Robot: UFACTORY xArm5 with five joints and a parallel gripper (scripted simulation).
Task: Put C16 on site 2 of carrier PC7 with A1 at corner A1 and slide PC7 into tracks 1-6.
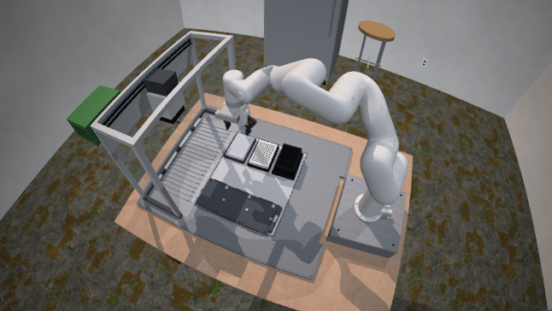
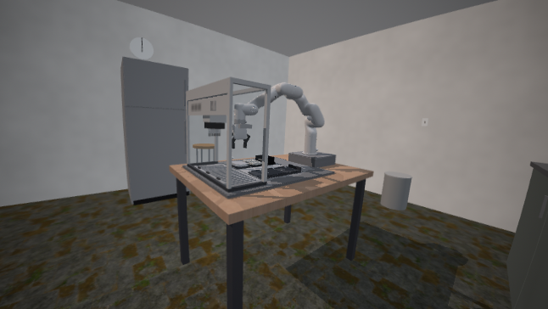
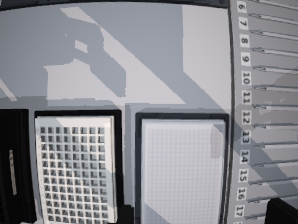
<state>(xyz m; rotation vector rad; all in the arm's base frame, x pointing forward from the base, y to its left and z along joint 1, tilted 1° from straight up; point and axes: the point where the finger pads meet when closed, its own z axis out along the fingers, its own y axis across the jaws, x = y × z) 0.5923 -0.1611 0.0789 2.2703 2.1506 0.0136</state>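
C16 (image 1: 240,147), a pale 384-well plate, sits in the nest nearest the rails' far end; in the wrist view (image 3: 181,176) it fills a dark frame. C15 (image 1: 263,155), a white 96-well plate (image 3: 75,172), is beside it. C51 (image 1: 287,160), a black deep-well block (image 3: 13,165), comes after that. The dark carrier PC7 (image 1: 239,206) lies on the apron in front of the rails (image 1: 198,154), with its sites empty. My gripper (image 1: 239,124) is open and empty. It hangs well above C16's far short end, and its fingers straddle that end.
The instrument's frame (image 1: 162,111) stands over the rails, with a dark head (image 1: 161,83) on its gantry. Track numbers (image 3: 242,96) run along the apron's edge. The arm's base block (image 1: 369,218) is at the right of the deck.
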